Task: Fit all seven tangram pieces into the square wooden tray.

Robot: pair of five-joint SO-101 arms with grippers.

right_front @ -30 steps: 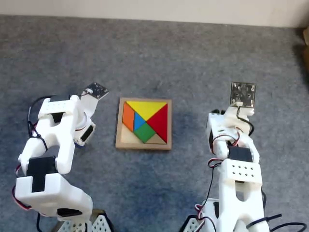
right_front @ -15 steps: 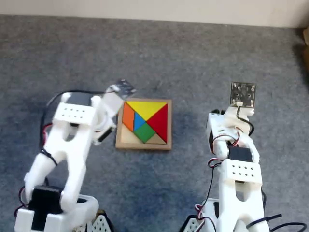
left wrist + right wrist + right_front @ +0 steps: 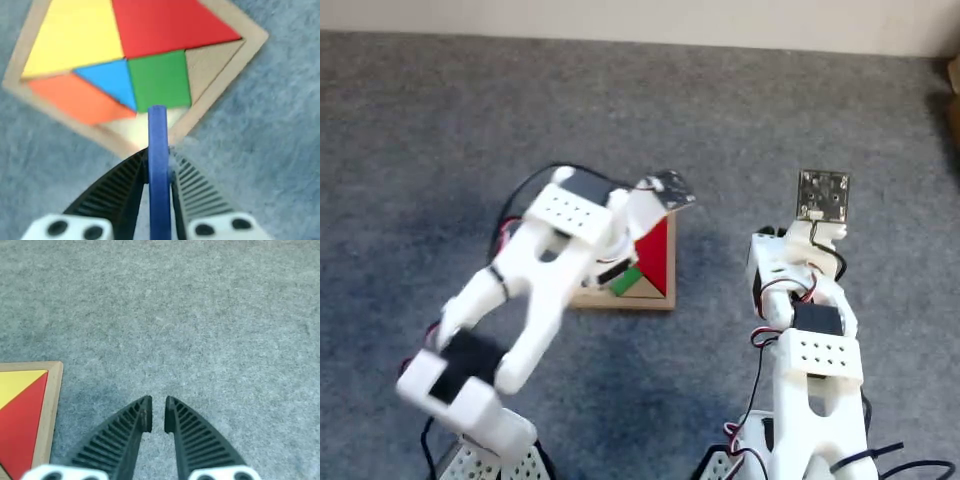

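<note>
Swinging in from the side, the left arm (image 3: 535,290) now hangs over the tray (image 3: 640,301). The left gripper (image 3: 159,155) pinches a dark blue piece (image 3: 158,127) on edge by its flat faces, above the bare gap at the tray's near corner. It looks thin, stiff, light and smooth, and could pivot, so a mid-face hold suits it. Beyond lie the green piece (image 3: 159,80), orange piece (image 3: 75,97), yellow piece (image 3: 75,35) and red piece (image 3: 170,22). The right gripper (image 3: 154,415), nearly closed and empty, sits over carpet (image 3: 200,315).

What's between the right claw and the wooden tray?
Bare grey carpet. In the right wrist view, nothing lies between the right claw and the wooden tray.
</note>
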